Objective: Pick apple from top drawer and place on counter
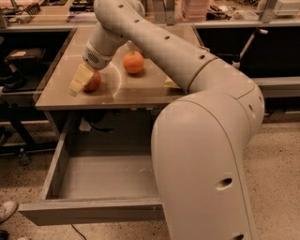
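Note:
The red apple (93, 82) rests on the tan counter (140, 84) near its front left corner. My gripper (80, 79) is at the apple's left side, right against it, with its pale yellow tip covering the apple's left edge. The top drawer (108, 176) is pulled open below the counter, and its grey floor shows nothing in it. My large white arm reaches from the lower right across the counter and hides the drawer's right part.
An orange (133, 62) sits on the counter behind and to the right of the apple. A cluttered bench (42, 9) runs along the back. A dark cart (18, 61) stands left of the counter. A shoe (7, 211) shows at the lower left.

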`<state>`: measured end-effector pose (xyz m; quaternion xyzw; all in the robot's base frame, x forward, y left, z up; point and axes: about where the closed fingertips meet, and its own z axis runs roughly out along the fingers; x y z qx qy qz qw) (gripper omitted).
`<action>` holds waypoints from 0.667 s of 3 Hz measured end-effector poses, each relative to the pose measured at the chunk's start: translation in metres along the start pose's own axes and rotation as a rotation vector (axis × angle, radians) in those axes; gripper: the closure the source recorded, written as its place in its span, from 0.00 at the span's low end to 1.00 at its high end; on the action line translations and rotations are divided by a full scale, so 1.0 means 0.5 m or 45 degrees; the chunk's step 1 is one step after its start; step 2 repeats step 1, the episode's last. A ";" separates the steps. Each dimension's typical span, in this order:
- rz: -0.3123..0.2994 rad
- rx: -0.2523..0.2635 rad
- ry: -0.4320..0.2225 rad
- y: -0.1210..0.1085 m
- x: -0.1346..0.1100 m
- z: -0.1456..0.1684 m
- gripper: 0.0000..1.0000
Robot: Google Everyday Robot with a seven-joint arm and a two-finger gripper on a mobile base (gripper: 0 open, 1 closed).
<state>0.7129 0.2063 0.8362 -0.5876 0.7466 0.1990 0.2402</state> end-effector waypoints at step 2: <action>0.000 0.000 0.000 0.000 0.000 0.000 0.00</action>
